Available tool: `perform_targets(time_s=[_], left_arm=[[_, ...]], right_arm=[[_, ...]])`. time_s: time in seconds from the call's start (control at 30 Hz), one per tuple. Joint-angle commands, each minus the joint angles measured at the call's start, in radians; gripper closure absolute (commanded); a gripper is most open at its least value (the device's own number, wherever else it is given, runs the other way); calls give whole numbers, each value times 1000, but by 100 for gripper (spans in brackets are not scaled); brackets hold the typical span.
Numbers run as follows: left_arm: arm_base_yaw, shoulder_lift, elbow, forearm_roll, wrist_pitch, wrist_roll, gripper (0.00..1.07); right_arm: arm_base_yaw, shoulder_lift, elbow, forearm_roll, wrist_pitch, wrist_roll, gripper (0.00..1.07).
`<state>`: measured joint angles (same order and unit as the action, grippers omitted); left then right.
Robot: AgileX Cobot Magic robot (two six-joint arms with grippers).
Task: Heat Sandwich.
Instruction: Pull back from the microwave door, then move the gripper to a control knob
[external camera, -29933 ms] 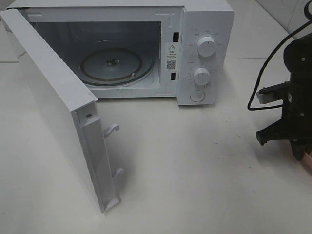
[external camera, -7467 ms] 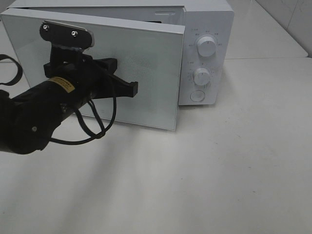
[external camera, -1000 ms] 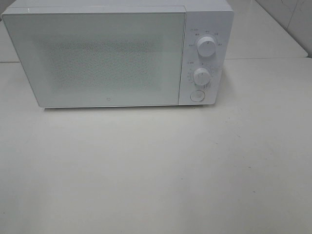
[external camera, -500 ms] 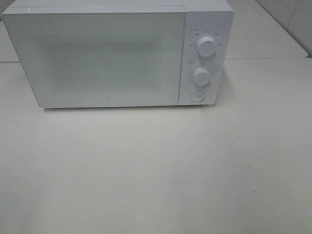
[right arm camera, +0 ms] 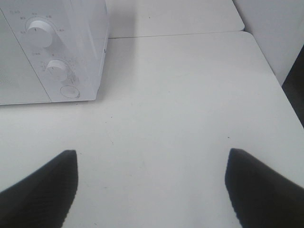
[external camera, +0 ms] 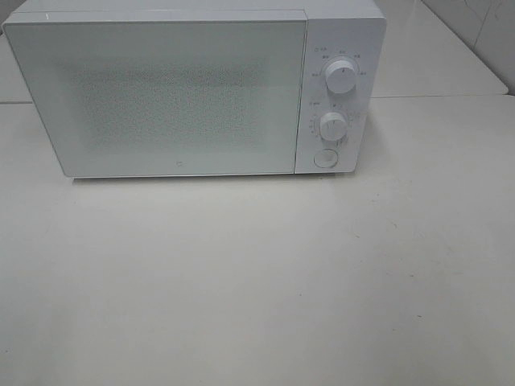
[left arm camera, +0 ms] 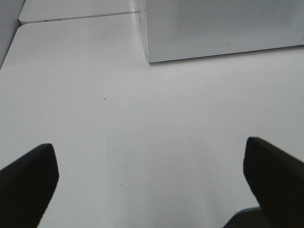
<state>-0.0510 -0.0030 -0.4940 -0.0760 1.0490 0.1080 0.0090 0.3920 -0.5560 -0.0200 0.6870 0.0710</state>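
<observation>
White worktop [external camera: 257,281] carries a microwave [external camera: 177,96], its door shut. Left claw [left arm camera: 148,145] and right claw [right arm camera: 152,153] hover released, grasping nothing.

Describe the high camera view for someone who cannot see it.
A white microwave, door shut, stands at the back of a white table. Its right panel has an upper knob, a lower knob and a round button. No arm shows.

From here the microwave [external camera: 366,48] casing looks like smooth white plastic, as do its knobs [external camera: 341,78]. I read the door [external camera: 169,96] as glossy, with fine dotted mesh. The table [external camera: 257,281] is matt white and faintly scuffed.
</observation>
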Motion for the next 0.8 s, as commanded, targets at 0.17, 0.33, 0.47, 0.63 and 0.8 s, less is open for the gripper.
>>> perform_targets(time_s=[0.17, 0.33, 0.47, 0.63, 0.8], left_arm=[[3, -23, 2, -11, -12, -9, 7], [3, -23, 2, -11, -12, -9, 7], [3, -23, 2, -11, -12, -9, 7], [3, -23, 2, -11, -12, -9, 7], [3, -23, 2, -11, -12, -9, 7]], right_arm=[[-6, 144, -5, 12, -151, -13, 24], [-6, 234, -5, 12, -233, -13, 24], [-6, 290, -5, 12, -285, -13, 24], [-6, 365, 18, 8, -426, -9, 24], [-6, 446, 80, 12, -598, -9, 24]])
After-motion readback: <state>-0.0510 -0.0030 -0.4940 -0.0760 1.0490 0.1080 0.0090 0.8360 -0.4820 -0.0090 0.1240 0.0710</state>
